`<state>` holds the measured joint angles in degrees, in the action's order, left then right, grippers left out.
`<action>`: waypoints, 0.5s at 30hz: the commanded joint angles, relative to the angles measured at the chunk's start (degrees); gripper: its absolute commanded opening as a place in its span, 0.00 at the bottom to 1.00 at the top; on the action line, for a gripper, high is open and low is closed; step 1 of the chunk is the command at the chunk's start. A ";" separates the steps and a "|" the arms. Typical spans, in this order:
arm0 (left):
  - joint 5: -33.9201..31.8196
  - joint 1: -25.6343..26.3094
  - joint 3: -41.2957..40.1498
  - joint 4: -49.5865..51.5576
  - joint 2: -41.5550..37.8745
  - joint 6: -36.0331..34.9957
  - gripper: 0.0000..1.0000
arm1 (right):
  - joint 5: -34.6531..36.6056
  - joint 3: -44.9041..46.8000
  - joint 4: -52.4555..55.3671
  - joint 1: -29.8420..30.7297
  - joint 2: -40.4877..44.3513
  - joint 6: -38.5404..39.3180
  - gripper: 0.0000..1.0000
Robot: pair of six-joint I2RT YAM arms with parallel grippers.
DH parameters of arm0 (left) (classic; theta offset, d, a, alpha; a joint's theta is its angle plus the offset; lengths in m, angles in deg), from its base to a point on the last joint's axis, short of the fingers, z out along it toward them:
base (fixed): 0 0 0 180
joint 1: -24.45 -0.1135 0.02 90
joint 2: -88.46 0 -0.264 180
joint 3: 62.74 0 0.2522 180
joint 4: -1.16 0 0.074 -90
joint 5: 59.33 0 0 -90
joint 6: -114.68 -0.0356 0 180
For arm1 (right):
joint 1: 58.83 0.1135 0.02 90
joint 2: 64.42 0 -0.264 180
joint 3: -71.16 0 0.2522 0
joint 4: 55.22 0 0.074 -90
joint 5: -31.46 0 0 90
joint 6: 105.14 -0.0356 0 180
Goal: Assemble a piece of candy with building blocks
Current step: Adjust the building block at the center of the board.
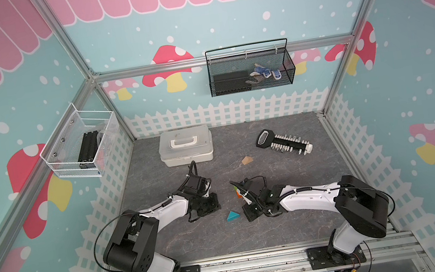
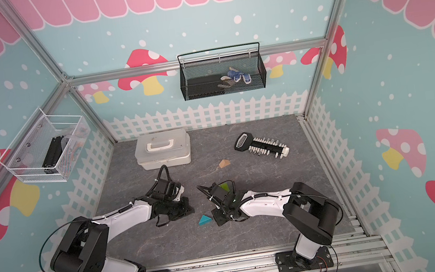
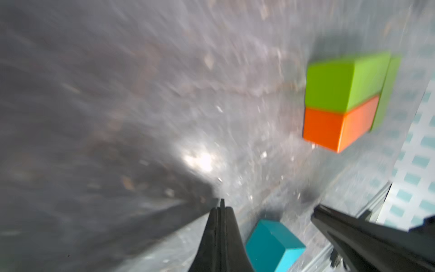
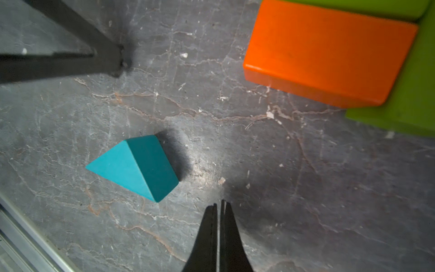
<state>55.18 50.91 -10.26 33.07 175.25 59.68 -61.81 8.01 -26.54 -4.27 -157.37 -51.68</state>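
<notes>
Grey marbled counter (image 4: 306, 188): candy body part-built, orange cuboid (image 4: 329, 54) touching both green cuboids (image 4: 414, 94). Teal prism (image 4: 138, 168) loose nearby; tan prism (image 1: 246, 160) well apart. Both ends still unplaced. Left jaws together, empty; right jaws together, empty.

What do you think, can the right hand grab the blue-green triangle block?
Probably yes. The teal triangle lies free right beside the right hand, nothing between them; the shut hand must open first.
</notes>
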 commanded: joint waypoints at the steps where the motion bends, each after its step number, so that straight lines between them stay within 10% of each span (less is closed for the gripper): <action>1: 1.20 2.90 -1.35 0.29 0.54 0.75 0.00 | -1.20 -1.85 -1.19 0.56 -1.03 -0.99 0.00; 15: 1.03 7.90 -3.61 -1.12 -0.66 4.87 0.00 | -6.21 -4.35 -3.74 1.15 -4.69 -0.65 0.00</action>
<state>56.61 57.29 -12.62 30.91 174.85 62.50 -66.46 5.17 -29.56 -3.87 -161.08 -51.85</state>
